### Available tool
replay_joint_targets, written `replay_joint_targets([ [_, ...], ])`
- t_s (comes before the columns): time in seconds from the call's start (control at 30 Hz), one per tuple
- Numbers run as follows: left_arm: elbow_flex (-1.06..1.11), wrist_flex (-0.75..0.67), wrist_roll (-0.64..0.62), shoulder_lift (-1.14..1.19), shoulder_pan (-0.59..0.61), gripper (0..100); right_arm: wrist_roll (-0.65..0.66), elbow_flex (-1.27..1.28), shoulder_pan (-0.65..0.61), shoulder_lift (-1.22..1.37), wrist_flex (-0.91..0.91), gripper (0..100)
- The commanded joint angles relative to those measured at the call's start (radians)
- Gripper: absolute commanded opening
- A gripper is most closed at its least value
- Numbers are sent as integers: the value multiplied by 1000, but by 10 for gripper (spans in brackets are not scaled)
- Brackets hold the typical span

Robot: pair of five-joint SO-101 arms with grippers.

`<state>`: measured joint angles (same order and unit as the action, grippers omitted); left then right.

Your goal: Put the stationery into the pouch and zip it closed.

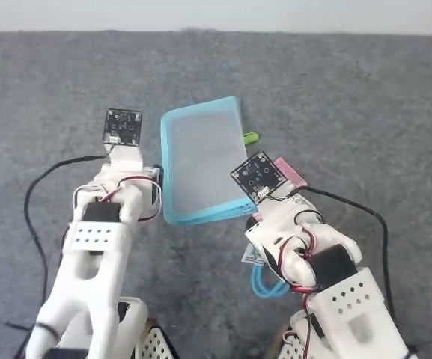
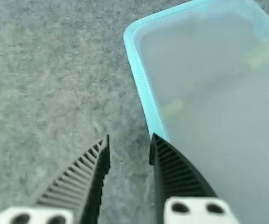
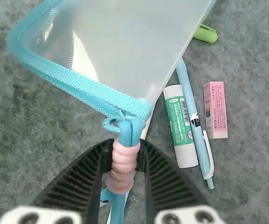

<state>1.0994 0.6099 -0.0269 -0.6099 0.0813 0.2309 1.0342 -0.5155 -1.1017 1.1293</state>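
On the grey table the left gripper hangs low at the pouch's near left border with its jaws parted and nothing between them; one fingertip is at the turquoise edging, the other over bare table; whether it touches the edging cannot be told.

The pouch lies flat between the two arms, a frosted translucent panel edged in turquoise webbing.

At the pouch's near right corner the right gripper is clenched on the pink ribbed pull, threaded on a blue cord looped to the zip's end.

Just beside the pouch's right edge, outside it, lie a glue stick, a light blue pen and a pink eraser, roughly parallel; glue stick and pen touch, and the eraser is a little apart.

The glue stick has a green label with a barcode and fine print, and the eraser a printed sleeve; neither can be read.

A green item sticks out from under the pouch's far right edge.
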Motion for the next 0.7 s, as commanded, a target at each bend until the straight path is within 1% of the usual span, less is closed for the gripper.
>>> replay_joint_targets([
  [0.0,-28,-69,-14,60,-40,136,-2,-72,10,-31,-8,6],
  [0.1,-33,-71,-14,110,-106,136,21,-170,44,-24,31,6],
  [0.2,-28,-83,-23,141,-147,133,20,-264,41,-24,70,6],
  [0.37,-24,-100,-26,169,-157,133,23,-431,19,31,131,6],
  [0.5,-24,-100,-28,170,-167,133,18,-505,-94,185,130,6],
  [0.67,-4,-100,-28,175,-272,133,17,-537,-274,303,53,6],
])
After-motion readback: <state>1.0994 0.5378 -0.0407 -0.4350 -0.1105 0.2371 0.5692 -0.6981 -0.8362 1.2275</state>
